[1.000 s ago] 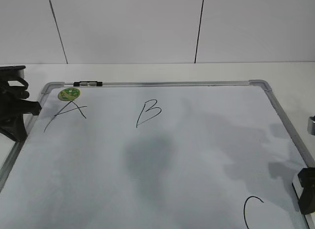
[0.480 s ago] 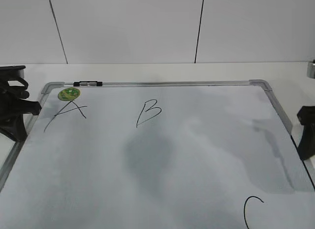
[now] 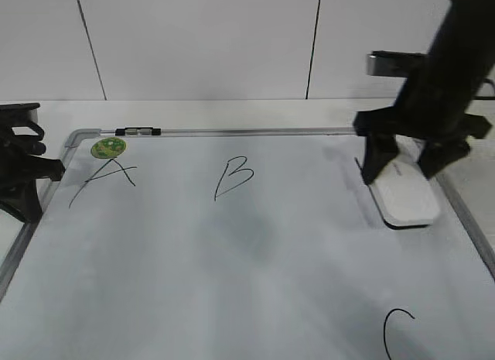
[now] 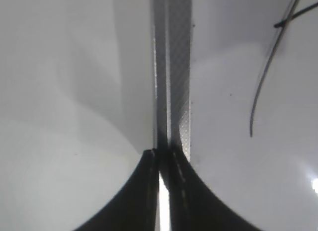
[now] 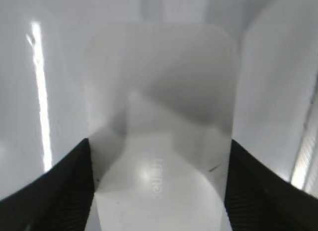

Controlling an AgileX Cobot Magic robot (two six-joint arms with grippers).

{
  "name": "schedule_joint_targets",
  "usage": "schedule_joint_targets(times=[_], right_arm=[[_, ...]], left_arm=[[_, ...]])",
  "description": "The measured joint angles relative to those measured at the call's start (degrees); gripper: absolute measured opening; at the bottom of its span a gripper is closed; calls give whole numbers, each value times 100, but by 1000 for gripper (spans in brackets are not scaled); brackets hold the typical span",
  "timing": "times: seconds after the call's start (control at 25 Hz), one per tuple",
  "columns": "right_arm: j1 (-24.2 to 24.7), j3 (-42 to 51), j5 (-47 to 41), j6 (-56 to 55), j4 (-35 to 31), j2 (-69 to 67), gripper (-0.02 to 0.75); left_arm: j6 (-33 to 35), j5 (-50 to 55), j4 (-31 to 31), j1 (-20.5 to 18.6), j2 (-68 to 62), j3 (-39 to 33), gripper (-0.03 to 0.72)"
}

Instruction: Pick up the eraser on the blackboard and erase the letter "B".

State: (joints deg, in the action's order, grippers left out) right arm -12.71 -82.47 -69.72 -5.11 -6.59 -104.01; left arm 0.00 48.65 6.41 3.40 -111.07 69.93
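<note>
One board [image 3: 232,298] lay flat on the table [image 3: 232,112], and three black letters were drawn on it: an A [image 3: 102,180] at the upper left, the B [image 3: 233,178] near the top middle, and a C [image 3: 396,331] at the lower right. One green sticker [image 3: 108,148] sat just above the A, and one small black-and-silver clip [image 3: 138,132] lay on the top frame rail.

One eraser [image 3: 404,197] was in the air above the board by its right edge, well apart from the B. The right gripper [image 3: 410,160] was carrying it with its two fingers spread, one on each side of the eraser; in the right wrist view the eraser [image 5: 159,141] filled the gap between the fingers [image 5: 54,191].

The left gripper [image 3: 23,174] sat at the board's left edge. In the left wrist view its fingers [image 4: 144,191] were pressed together, the frame rail [image 4: 171,67] running straight ahead of them.
</note>
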Motion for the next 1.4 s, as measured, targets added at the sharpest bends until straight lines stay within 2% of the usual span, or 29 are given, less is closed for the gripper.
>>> schedule_joint_targets(times=[0.32, 0.6, 0.88, 1.12, 1.4], right_arm=[[-791, -2521, -5, -23, 129, -2049, 537], [-1117, -3905, -113, -57, 225, -3173, 537], [-1132, -4481, -452, -167, 234, -3559, 537], [-1231, -4584, -542, -197, 274, -3723, 537], [-1808, -4619, -156, -197, 399, -3794, 537]], left_arm=[[0, 30, 0, 0, 0, 0, 18], [0, 60, 6, 0, 0, 5, 17], [0, 82, 6, 0, -9, 5, 17], [0, 82, -4, 0, -9, 5, 17], [0, 117, -22, 0, -9, 14, 16]])
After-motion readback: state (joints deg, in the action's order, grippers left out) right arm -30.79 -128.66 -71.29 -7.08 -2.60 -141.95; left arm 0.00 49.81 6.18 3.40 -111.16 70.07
